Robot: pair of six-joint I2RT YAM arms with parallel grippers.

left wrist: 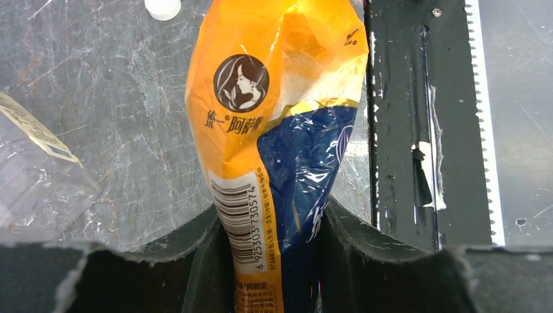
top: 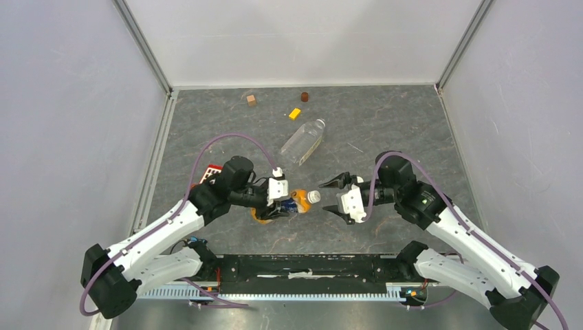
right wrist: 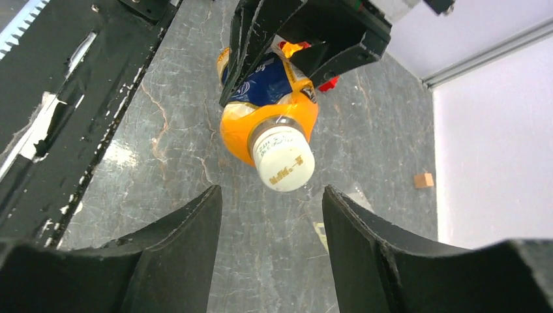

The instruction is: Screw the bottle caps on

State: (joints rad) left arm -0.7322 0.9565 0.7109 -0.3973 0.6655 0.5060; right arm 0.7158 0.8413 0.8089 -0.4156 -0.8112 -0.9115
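My left gripper is shut on the crumpled orange bottle with the dark blue label, holding it above the table with its neck pointing right. A white bottle cap sits on that neck. My right gripper faces the cap, open, its fingertips just short of it with nothing between them. The clear bottle lies on its side farther back. A second white cap lies on the table at the top edge of the left wrist view.
A brown cube, a dark brown cylinder and a yellow block lie near the back wall. A red object sits behind the left arm. The black base rail runs along the near edge.
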